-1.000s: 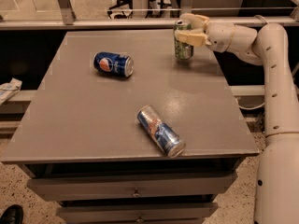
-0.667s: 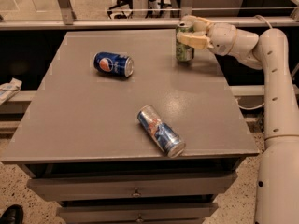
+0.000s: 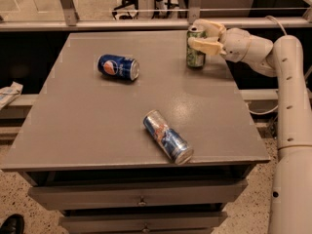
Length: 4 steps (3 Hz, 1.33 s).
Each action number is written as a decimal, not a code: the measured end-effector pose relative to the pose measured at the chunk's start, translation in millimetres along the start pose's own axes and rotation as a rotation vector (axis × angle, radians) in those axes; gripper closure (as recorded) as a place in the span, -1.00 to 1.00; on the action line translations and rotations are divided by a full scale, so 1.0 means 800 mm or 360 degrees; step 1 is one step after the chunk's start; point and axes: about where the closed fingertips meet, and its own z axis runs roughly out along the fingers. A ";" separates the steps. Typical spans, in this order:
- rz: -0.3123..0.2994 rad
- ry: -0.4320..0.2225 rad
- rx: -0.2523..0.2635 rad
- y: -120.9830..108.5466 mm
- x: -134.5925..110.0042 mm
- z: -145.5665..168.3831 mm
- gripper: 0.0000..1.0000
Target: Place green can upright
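Note:
The green can (image 3: 196, 57) stands upright on the grey table (image 3: 97, 111) near its far right edge. My gripper (image 3: 194, 33) reaches in from the right at the can's upper part. One pale finger (image 3: 204, 45) crosses the front of the can and the other finger (image 3: 208, 24) lies behind its top. The gripper is opening at the can. The can's base looks to be at the table surface.
A dark blue Pepsi can (image 3: 118, 67) lies on its side at the far left of the table. A slim blue-and-silver can (image 3: 167, 136) lies on its side near the front edge. My white arm (image 3: 291, 96) runs down the table's right side. Drawers (image 3: 141, 199) sit below the top.
The gripper and the green can have shifted slightly right and down. The two lying cans have not moved.

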 end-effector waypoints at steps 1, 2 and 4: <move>0.0010 -0.0009 0.0015 0.003 0.005 -0.010 -0.40; 0.0019 -0.0011 0.0029 0.003 0.008 -0.015 -0.87; -0.0091 0.0193 0.0122 0.005 -0.020 -0.043 -1.00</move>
